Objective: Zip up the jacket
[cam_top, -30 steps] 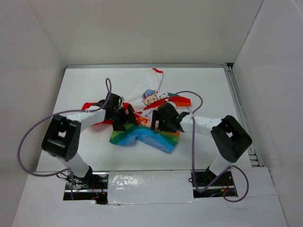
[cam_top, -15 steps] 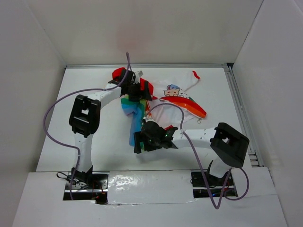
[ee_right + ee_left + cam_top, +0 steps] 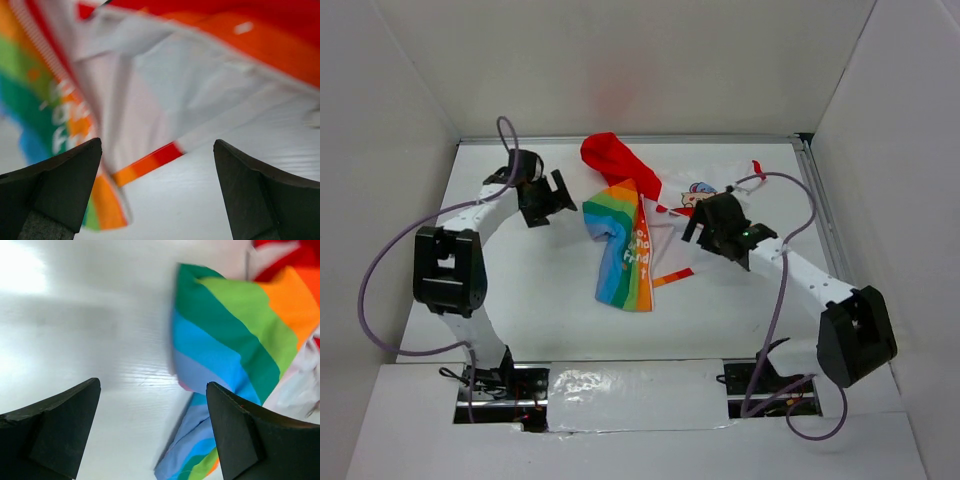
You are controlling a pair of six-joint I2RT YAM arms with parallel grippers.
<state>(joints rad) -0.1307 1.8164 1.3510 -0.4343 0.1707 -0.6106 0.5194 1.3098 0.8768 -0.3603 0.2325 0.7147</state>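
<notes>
The jacket point(image 3: 630, 235) lies spread on the white table, its red hood point(image 3: 615, 160) at the far side, a rainbow-striped panel point(image 3: 623, 255) in the middle and the white bear-print body point(image 3: 705, 195) to the right. My left gripper point(image 3: 560, 195) is open and empty, left of the jacket. In the left wrist view the rainbow panel point(image 3: 235, 340) lies just right of the gap between my fingers point(image 3: 50, 430). My right gripper point(image 3: 695, 225) is open and empty over the jacket's right half. In the right wrist view the white fabric point(image 3: 190, 85) and a red-orange trim strip point(image 3: 150, 162) lie ahead.
White walls enclose the table point(image 3: 510, 290) on the left, far and right sides. A metal rail point(image 3: 825, 235) runs along the table's right edge. Purple cables point(image 3: 380, 290) loop from both arms.
Both grippers have let go of the jacket and pulled apart, the left to the far left, the right to the right. The jacket now lies spread out, with the hood at the far side.
</notes>
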